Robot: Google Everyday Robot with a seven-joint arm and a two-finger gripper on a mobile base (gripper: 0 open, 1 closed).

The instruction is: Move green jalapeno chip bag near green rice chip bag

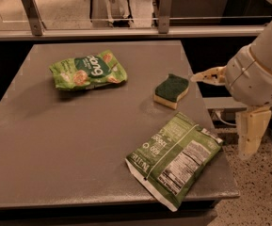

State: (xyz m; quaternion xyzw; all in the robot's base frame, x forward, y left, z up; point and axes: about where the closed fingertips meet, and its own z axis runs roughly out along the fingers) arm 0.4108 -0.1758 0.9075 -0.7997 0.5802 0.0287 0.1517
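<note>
Nearest us, the green jalapeno chip bag (175, 159) lies flat at the near right corner of the desk (69, 145), back side up. Its white nutrition panel shows, and its lower corner reaches the front edge. Just to its right, off the desk's edge and above the speckled floor (262, 192), hangs the gripper (252, 131); it touches nothing, and the jaws are wide open. Further back, a sponge (172, 91) with a green top and yellow base sits near the right edge. Far left, well apart from the first bag, the green rice chip bag (88, 70) rests puffy, its "dang" patch facing up. Beyond the desk runs a metal rail (126, 32).
</note>
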